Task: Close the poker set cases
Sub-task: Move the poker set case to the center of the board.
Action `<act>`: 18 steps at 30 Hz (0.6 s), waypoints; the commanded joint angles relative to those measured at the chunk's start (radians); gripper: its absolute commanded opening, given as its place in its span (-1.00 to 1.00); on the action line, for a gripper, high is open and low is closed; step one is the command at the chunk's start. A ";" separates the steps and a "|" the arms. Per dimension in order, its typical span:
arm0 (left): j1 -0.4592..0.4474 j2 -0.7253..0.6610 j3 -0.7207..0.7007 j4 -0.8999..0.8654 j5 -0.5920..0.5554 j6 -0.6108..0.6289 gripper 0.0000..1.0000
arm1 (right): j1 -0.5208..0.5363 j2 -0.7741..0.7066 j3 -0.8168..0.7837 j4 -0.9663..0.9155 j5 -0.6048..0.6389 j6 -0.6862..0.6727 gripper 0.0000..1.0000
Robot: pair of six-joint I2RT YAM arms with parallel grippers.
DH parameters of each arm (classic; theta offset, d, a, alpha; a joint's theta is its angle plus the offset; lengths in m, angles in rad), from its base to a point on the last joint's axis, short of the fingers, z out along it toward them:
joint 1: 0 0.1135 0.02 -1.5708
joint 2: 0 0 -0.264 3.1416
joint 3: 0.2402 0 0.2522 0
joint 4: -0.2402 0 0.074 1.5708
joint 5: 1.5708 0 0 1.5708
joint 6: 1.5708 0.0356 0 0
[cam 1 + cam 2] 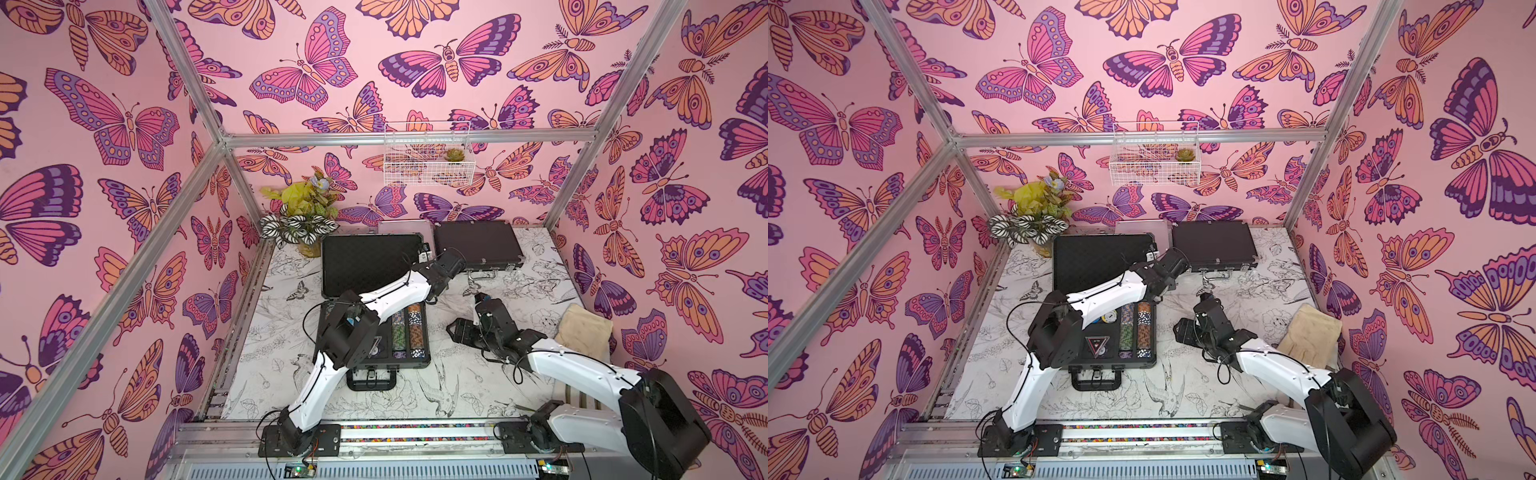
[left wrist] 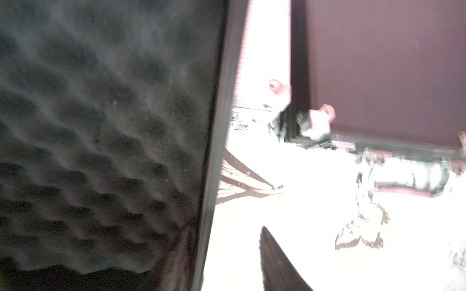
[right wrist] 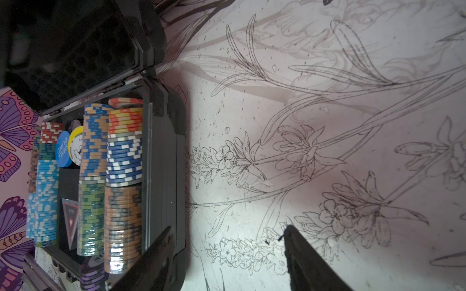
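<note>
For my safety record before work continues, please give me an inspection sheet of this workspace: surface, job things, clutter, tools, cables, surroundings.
Surface: table with flower-print cover.
Job's things: large black case open, chips showing; medium black case shut; silver case behind them, state unclear.
Clutter: potted plants, beige glove.
Tools: left tool open at the raised lid's edge; right tool open, empty, over the table.
Cables: black loops along both arms.
Surroundings: butterfly walls, metal frame, wire basket.

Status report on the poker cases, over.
Right gripper jaws open, empty, beside large case. Left gripper at its raised lid, jaws open. Large case open; medium case shut. Left arm over the chips, in lid's path.
</note>
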 commanded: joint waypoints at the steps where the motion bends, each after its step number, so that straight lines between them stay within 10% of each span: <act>1: 0.001 -0.149 -0.094 0.019 0.017 0.153 0.06 | -0.006 0.022 0.017 -0.017 0.002 -0.023 0.39; 10: 0.192 -0.504 -0.497 0.018 0.142 0.345 -0.04 | -0.006 0.038 0.037 -0.006 -0.024 -0.029 0.40; 18: 0.399 -0.676 -0.732 0.019 0.006 0.377 -0.20 | 0.001 0.080 0.039 0.041 -0.064 -0.017 0.38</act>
